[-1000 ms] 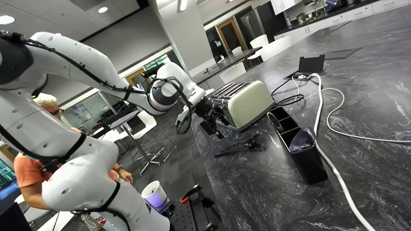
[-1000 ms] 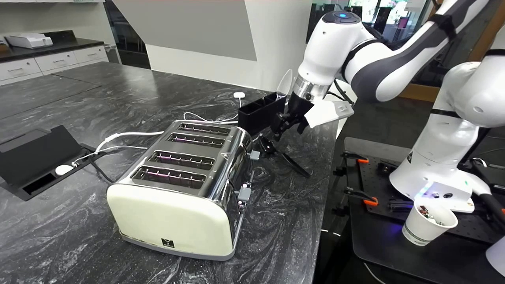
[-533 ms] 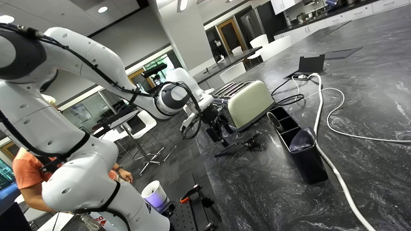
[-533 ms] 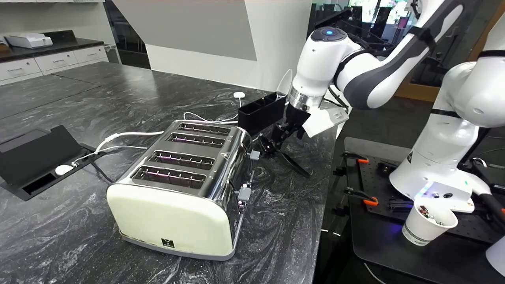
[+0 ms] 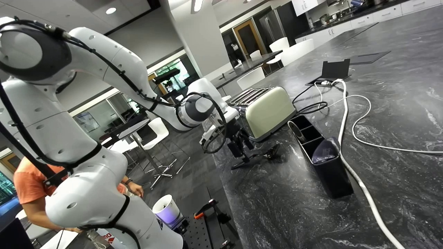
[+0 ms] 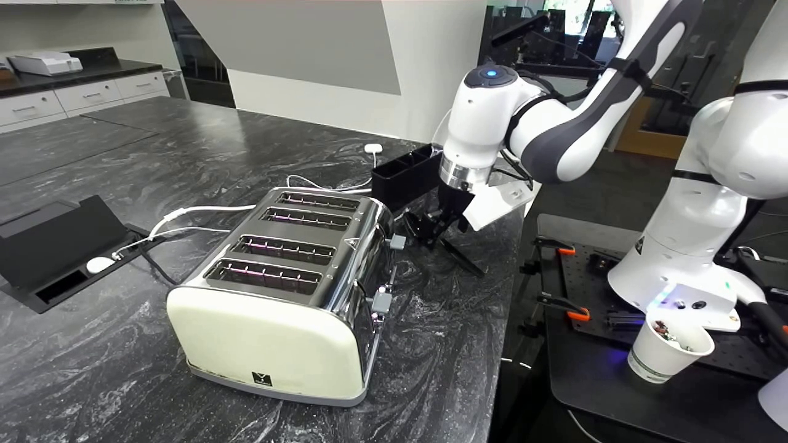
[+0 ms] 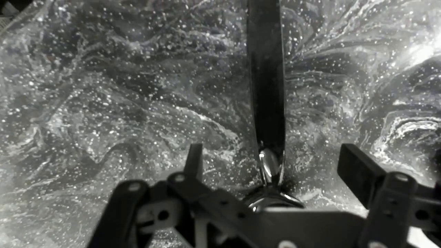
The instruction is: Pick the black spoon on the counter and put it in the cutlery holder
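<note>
In an exterior view: gripper [image 5: 248,153] lower than a second ago, when it hung above the black spoon [image 5: 269,154]; it now overlaps the spoon's handle. Contact cannot be judged here. Spoon lies on the counter [image 5: 283,207], position unchanged. Off the spoon's bowl end stands the cutlery holder [image 5: 334,180], also unchanged.

In an exterior view: arm [image 6: 551,120] lower too, and shifted closer over the spoon. Pose: reaching over, its end section hanging nearly upright, gripper directed down at the spoon's neck. Just beside the spoon, the toaster [image 6: 265,344], unmoved.

Wrist view: fingers [image 7: 195,162] spread apart, one on each side of the spoon's neck, with a visible gap between each and the spoon. Handle extends away from the gripper; bowl mostly hidden behind gripper parts.
</note>
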Motion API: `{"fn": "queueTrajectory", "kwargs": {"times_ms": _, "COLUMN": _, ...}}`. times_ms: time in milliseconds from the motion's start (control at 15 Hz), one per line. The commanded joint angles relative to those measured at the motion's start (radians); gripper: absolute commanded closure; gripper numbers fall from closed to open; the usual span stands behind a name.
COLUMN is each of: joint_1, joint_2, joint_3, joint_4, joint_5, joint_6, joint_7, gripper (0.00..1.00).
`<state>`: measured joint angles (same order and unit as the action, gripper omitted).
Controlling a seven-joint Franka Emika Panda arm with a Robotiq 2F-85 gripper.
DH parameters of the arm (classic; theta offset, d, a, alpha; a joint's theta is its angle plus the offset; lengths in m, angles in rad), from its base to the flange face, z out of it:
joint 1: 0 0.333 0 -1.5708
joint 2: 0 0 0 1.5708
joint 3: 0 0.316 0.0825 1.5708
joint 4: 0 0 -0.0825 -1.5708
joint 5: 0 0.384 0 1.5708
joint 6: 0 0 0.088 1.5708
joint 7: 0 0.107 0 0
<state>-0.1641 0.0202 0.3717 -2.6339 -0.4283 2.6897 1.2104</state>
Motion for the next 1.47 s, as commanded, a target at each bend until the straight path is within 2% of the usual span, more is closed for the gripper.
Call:
{"fn": "queueTrajectory", "kwargs": {"times_ms": 0, "joint_1": -0.001, "joint_2": 0.055, "joint_3": -0.004, "joint_4": 0.035, "joint_5": -0.033, "joint_6": 0.015, "joint_7": 0.013, "gripper": 0.26}}
{"fn": "queueTrajectory", "kwargs": {"times_ms": 133, "joint_1": 0.000, "joint_2": 0.070, "joint_3": -0.006, "joint_4": 0.044, "joint_5": -0.040, "joint_6": 0.013, "joint_7": 0.014, "gripper": 0.30}}
{"fn": "queueTrajectory", "kwargs": {"times_ms": 200, "joint_1": 0.000, "joint_2": 0.075, "joint_3": -0.007, "joint_4": 0.049, "joint_5": -0.044, "joint_6": 0.013, "joint_7": 0.014, "gripper": 0.36}}
{"fn": "queueTrajectory", "kwargs": {"times_ms": 400, "joint_1": 0.000, "joint_2": 0.085, "joint_3": -0.007, "joint_4": 0.056, "joint_5": -0.047, "joint_6": 0.014, "joint_7": 0.011, "gripper": 0.62}}
{"fn": "queueTrajectory", "kwargs": {"times_ms": 733, "joint_1": -0.003, "joint_2": 0.079, "joint_3": -0.011, "joint_4": 0.059, "joint_5": -0.045, "joint_6": 0.010, "joint_7": 0.010, "gripper": 0.99}}
{"fn": "queueTrajectory", "kwargs": {"times_ms": 933, "joint_1": -0.006, "joint_2": 0.047, "joint_3": -0.008, "joint_4": 0.045, "joint_5": -0.018, "joint_6": 0.013, "joint_7": -0.003, "gripper": 0.94}}
{"fn": "queueTrajectory", "kwargs": {"times_ms": 1000, "joint_1": 0.112, "joint_2": 0.012, "joint_3": -0.121, "joint_4": 0.029, "joint_5": 0.036, "joint_6": 0.019, "joint_7": -0.039, "gripper": 0.94}}
{"fn": "queueTrajectory", "kwargs": {"times_ms": 1267, "joint_1": 0.160, "joint_2": -0.195, "joint_3": -0.198, "joint_4": -0.056, "joint_5": 0.249, "joint_6": -0.008, "joint_7": -0.205, "gripper": 0.94}}
{"fn": "queueTrajectory", "kwargs": {"times_ms": 1400, "joint_1": 0.164, "joint_2": -0.293, "joint_3": -0.235, "joint_4": -0.076, "joint_5": 0.279, "joint_6": -0.023, "joint_7": -0.273, "gripper": 0.94}}
